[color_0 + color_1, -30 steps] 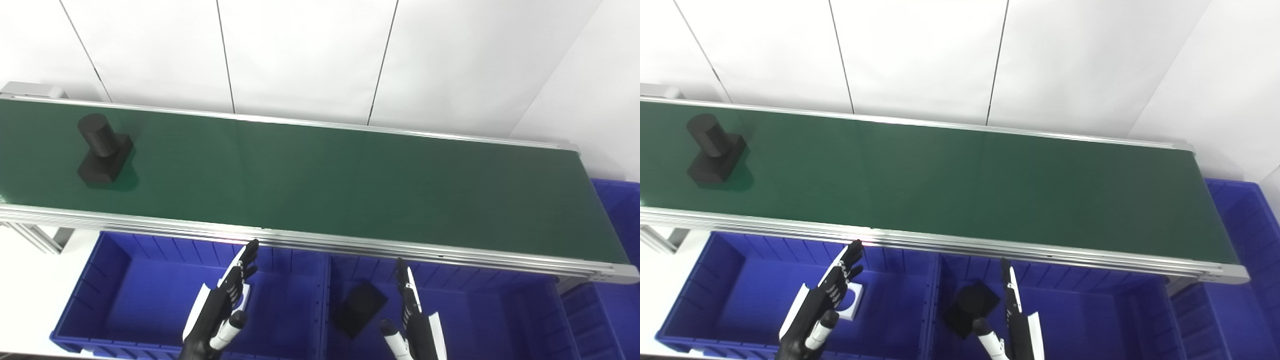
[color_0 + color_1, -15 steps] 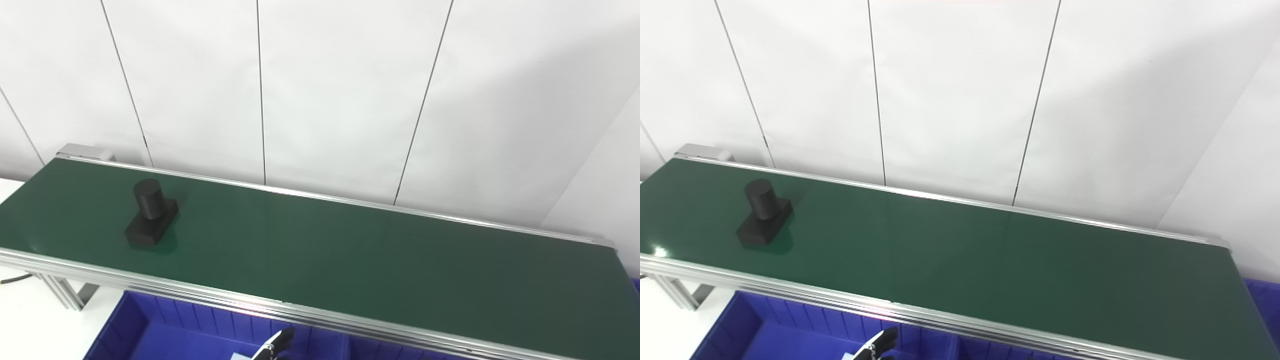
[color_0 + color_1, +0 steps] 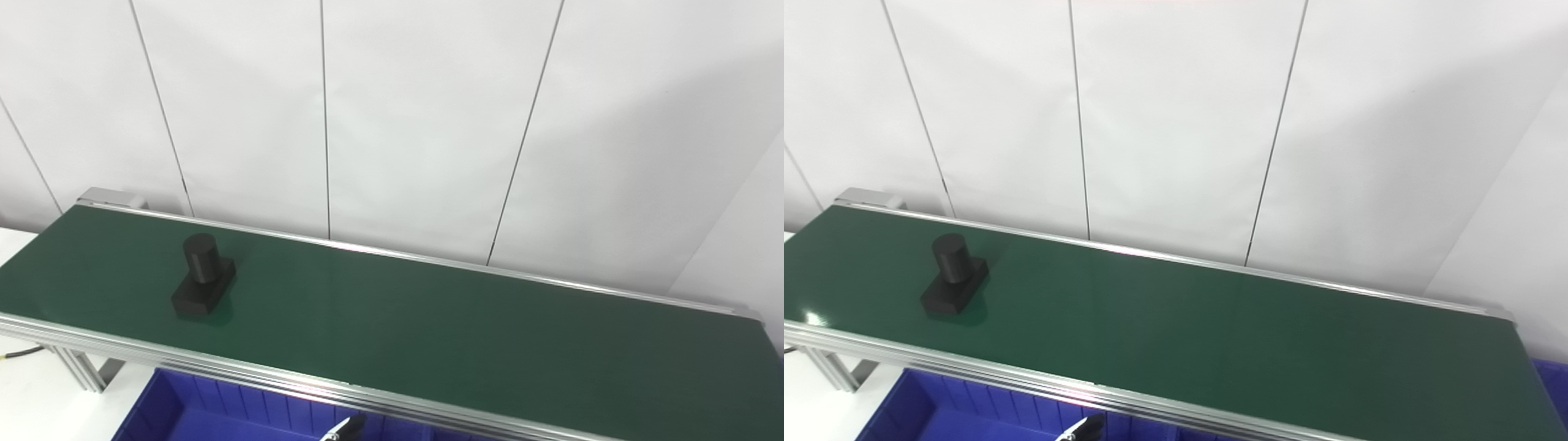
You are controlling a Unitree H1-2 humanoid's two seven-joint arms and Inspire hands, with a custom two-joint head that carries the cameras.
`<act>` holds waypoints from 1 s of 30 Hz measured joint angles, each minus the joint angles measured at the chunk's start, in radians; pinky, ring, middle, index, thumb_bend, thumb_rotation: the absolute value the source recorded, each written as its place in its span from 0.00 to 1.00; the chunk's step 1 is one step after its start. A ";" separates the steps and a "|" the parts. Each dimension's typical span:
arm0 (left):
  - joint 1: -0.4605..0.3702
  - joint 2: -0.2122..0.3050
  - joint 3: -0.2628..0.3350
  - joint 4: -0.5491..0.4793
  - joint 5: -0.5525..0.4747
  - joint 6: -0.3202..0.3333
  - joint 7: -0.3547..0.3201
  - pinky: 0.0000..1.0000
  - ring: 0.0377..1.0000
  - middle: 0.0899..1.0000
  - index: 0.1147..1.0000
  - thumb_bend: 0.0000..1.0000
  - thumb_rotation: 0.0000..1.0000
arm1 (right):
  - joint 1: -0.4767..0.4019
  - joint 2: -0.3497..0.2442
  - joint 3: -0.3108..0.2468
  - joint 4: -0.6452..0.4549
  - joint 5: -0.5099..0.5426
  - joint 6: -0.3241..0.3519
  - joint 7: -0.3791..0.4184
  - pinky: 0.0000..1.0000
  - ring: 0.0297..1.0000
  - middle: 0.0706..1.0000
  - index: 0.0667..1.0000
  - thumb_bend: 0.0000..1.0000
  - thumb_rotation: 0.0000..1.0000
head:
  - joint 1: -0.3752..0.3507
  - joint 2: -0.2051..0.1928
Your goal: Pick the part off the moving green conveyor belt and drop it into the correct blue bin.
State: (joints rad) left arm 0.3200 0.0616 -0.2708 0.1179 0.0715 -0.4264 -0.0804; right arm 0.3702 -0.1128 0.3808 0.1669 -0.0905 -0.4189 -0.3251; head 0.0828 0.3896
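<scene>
A black part (image 3: 202, 285), a short upright cylinder standing on a flat rectangular base, sits on the green conveyor belt (image 3: 429, 331) toward its left end, roughly midway between the belt's far and near edges. Nothing touches it. A faint dark reflection of it lies on the belt surface just in front of its base.

The belt runs slantwise from the upper left to the lower right, edged by silver metal rails (image 3: 257, 376) along both long sides. Behind it stands a white panelled wall (image 3: 416, 122) with thin dark seams.

Below the near rail, at the bottom edge, the ribbed wall of a blue bin (image 3: 202, 404) shows; its inside is mostly cut off by the frame. A sliver of another blue bin (image 3: 1552, 373) shows past the belt's right end in the right eye view.

Only the tip of the left hand (image 3: 344, 428) pokes up at the bottom edge, dark with a pale side, over the blue bin and just below the near rail, well apart from the part. Too little of it shows to tell whether its fingers are spread or pressed together. The right hand is out of view in both cameras
</scene>
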 measured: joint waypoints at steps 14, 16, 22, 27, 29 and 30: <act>-0.002 0.007 -0.016 -0.003 -0.001 0.000 0.010 0.83 0.90 0.90 0.86 0.90 0.88 | -0.002 0.002 -0.004 -0.001 -0.001 0.000 0.002 1.00 1.00 1.00 1.00 0.76 0.92 | 0.015 0.008; -0.001 0.007 -0.016 -0.003 -0.001 0.000 0.012 0.83 0.90 0.90 0.86 0.90 0.88 | -0.001 0.003 -0.005 -0.001 -0.001 0.000 0.001 1.00 1.00 1.00 1.00 0.76 0.92 | 0.017 0.006; -0.001 0.007 -0.018 -0.004 -0.008 0.000 0.012 0.82 0.90 0.90 0.85 0.88 0.87 | -0.003 0.000 -0.003 -0.005 -0.007 0.000 -0.011 1.00 1.00 1.00 1.00 0.71 0.89 | 0.029 0.006; -0.001 0.008 -0.017 -0.005 -0.018 0.000 0.009 0.81 0.90 0.90 0.85 0.88 0.86 | -0.003 -0.010 -0.003 -0.064 -0.008 0.000 -0.014 1.00 1.00 1.00 1.00 0.71 0.88 | 0.032 0.006; -0.001 0.008 -0.017 -0.005 -0.023 0.000 0.006 0.81 0.89 0.90 0.85 0.87 0.86 | -0.004 -0.019 -0.002 -0.095 -0.026 0.000 -0.023 1.00 1.00 1.00 1.00 0.73 0.90 | 0.034 0.005; -0.002 0.009 -0.017 -0.005 -0.023 0.000 0.006 0.81 0.90 0.90 0.85 0.87 0.86 | -0.006 -0.025 -0.001 -0.111 -0.048 0.000 -0.045 1.00 1.00 1.00 1.00 0.76 0.88 | 0.032 0.003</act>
State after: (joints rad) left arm 0.3184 0.0704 -0.2876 0.1128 0.0487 -0.4264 -0.0744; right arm 0.3641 -0.1380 0.3800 0.0560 -0.1387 -0.4191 -0.3697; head 0.1151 0.3927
